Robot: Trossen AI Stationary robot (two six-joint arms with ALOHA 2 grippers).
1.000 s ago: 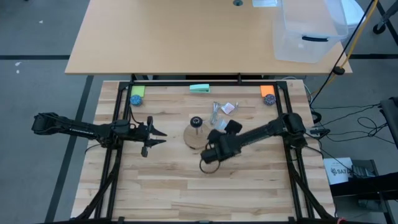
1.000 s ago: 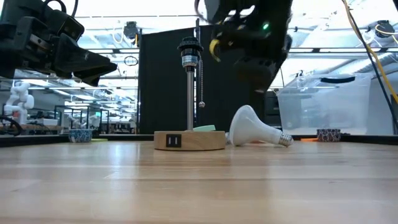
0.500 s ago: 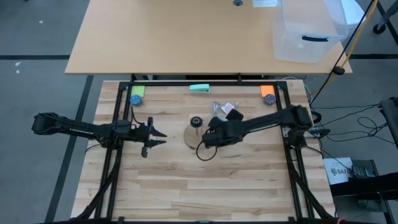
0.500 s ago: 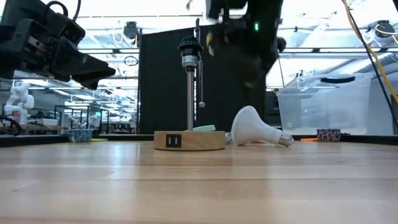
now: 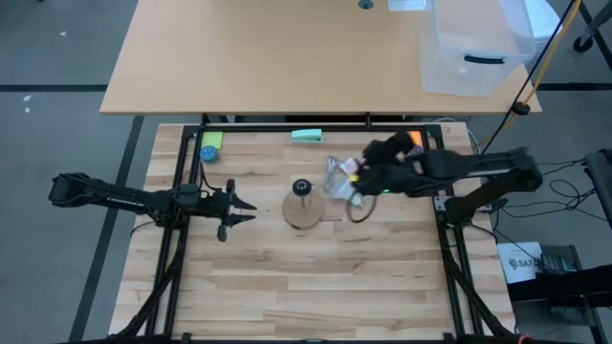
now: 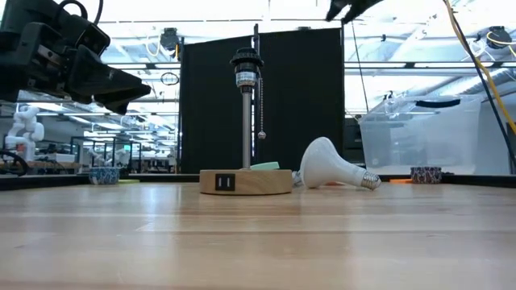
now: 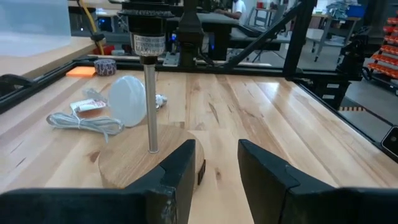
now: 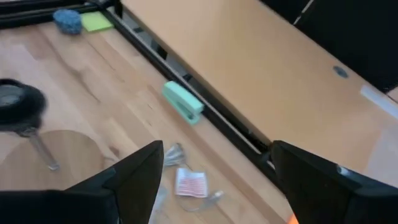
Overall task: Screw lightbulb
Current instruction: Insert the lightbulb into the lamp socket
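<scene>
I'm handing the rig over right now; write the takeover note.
Left gripper: open, empty, hovering left of the round wooden lamp base.
Right gripper: open, empty, above the items right of the base.
Small white frosted lightbulb: lying on its side on the table, right of the base, near a coiled cord with a paper tag.
Black socket on the metal post: empty.
Done: nothing. Left: grasp the bulb, lift it to the socket, screw in.

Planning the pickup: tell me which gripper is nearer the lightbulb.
Right. The right gripper hangs above the lightbulb, which lies on its side beside the wooden lamp base. The left gripper waits open across the base, clearly farther away.
</scene>
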